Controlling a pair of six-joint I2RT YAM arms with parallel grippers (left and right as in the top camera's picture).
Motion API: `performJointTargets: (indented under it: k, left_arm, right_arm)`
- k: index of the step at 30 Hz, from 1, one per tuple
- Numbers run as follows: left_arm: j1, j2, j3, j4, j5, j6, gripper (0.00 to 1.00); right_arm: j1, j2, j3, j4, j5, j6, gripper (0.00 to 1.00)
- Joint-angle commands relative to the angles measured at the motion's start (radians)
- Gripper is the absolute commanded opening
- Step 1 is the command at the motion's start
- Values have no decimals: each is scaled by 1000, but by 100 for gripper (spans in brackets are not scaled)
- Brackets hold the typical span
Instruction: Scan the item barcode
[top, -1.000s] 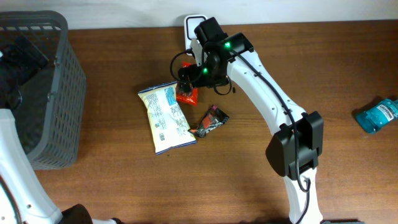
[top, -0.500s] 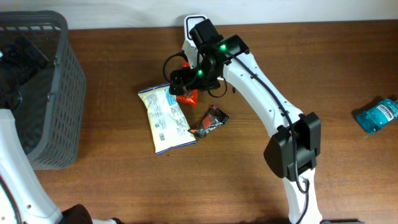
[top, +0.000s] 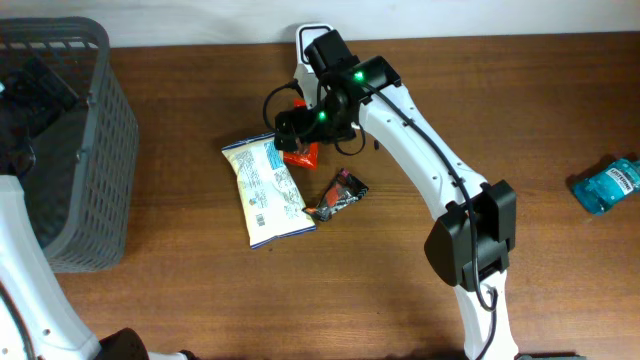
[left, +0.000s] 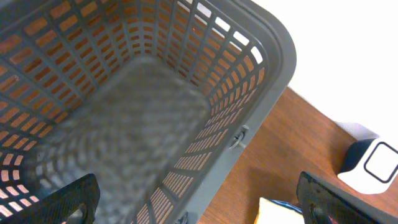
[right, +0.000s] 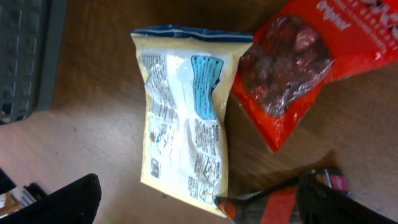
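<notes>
3 packets lie flat, close together. A pale yellow snack bag (top: 268, 190) with blue panels lies back side up, its fine print showing, its long axis tilted. A red packet (top: 303, 155) with a clear window lies just beside its upper right corner. A small dark wrapper (top: 337, 196) lies just beside the bag's lower right edge. A white scanner (top: 310, 35) sits well behind them.

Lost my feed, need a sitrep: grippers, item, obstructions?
Right gripper open, empty, above cream bag and red packet. Left gripper open, empty, over grey basket. No obstruction seen.

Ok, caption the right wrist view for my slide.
Open right fingers above a pale snack bag, red packet beside it.
</notes>
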Motion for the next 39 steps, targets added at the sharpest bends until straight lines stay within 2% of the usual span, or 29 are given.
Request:
performJointTargets:
  k: [1, 4, 19, 32, 39]
  left_arm:
    - [3, 2, 12, 2, -3, -10, 99]
    - [3, 2, 12, 2, -3, -10, 99]
    - [3, 2, 12, 2, -3, -10, 99]
    - [3, 2, 12, 2, -3, -10, 99]
    - [3, 2, 12, 2, -3, -10, 99]
  right_arm:
    - [4, 0, 1, 14, 23, 6, 98]
    - [5, 0, 1, 30, 19, 82, 99]
    - [5, 0, 1, -38, 20, 83, 99]
    - [1, 0, 1, 80, 24, 80, 99]
    - [-134, 0, 2, 89, 23, 143, 99]
